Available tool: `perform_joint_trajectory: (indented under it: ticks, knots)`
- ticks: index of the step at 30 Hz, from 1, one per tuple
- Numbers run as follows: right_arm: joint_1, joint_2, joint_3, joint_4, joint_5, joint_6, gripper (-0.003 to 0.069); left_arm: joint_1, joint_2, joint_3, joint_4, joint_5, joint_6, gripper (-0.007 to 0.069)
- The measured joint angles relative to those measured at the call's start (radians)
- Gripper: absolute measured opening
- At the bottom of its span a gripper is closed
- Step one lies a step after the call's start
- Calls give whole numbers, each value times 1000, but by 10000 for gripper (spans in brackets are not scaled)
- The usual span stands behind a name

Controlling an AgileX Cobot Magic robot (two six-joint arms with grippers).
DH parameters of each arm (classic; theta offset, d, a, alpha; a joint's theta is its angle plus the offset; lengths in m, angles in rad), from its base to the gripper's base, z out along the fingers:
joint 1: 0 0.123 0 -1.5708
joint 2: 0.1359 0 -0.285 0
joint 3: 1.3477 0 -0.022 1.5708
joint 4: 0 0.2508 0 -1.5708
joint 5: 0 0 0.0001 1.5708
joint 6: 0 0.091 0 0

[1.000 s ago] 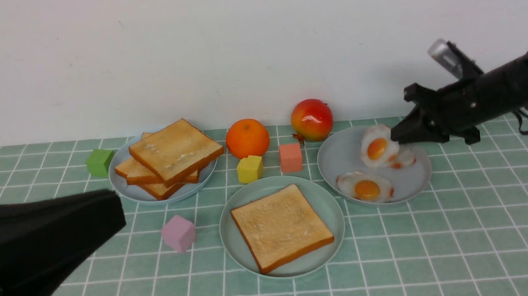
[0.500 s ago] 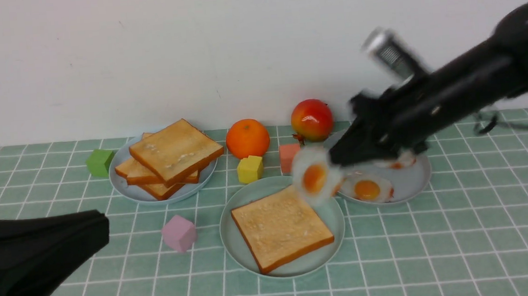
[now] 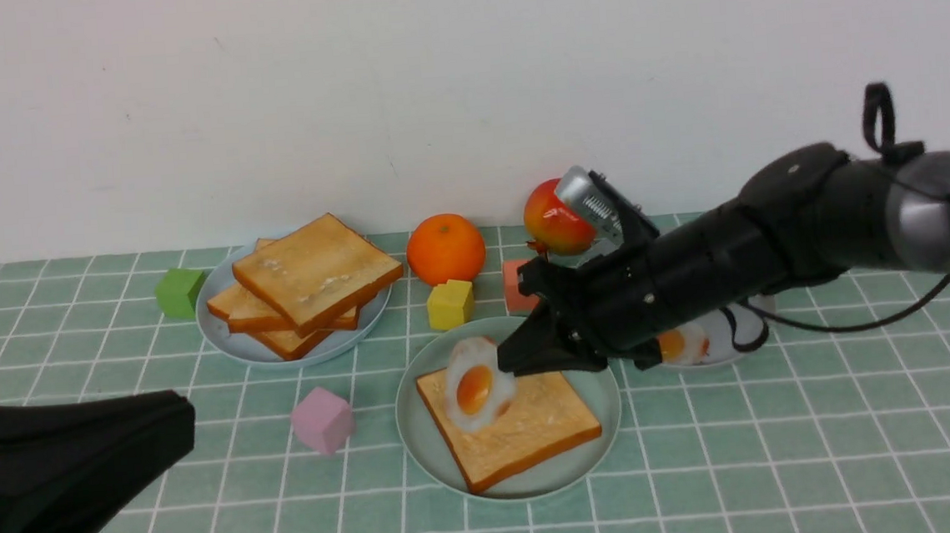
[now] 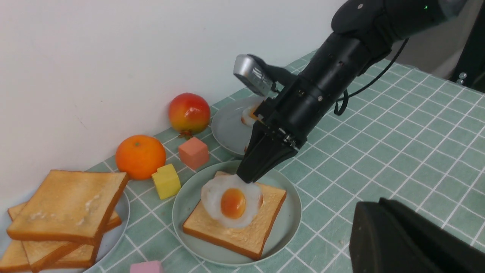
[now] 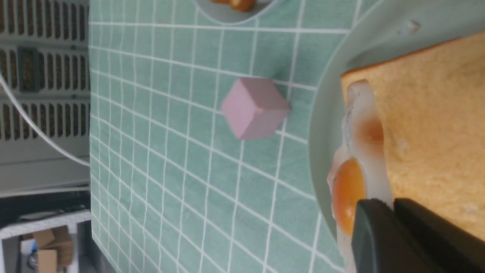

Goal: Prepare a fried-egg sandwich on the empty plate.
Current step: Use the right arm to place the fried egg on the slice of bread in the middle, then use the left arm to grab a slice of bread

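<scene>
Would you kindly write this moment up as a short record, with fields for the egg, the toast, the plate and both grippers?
fried egg: pinched by its edge, hanging tilted over the toast slice; contact unclear
toast slice: flat on the mint plate
right gripper: jaws shut on the egg
left gripper: jaws shut, holding nothing, raised at the near left
toast stack: on a grey-blue plate, far left
top slice: not yet added

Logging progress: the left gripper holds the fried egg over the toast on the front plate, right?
No, the right gripper holds the fried egg over the toast on the front plate; the front view shows it.
</scene>
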Motion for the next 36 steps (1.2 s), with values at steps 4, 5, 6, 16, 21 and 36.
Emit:
perform_joint_trajectory:
  ticks: [4,5,6,16,21,36]
  knots:
    - [0,31,0,0,-6,4,44,0,0,0,0,1,0,6]
    - [0,34,0,-10,-9,13,52,0,0,0,0,3,0,6]
    - [0,34,0,-30,-16,24,71,0,0,0,0,4,0,6]
    - [-60,8,0,-167,-37,42,385,0,0,0,0,32,0,11]
    - [-111,-114,0,-269,16,66,388,0,16,0,0,92,-35,15]
    - [132,-842,0,-1031,292,436,-1,174,690,-388,44,363,-139,-13]
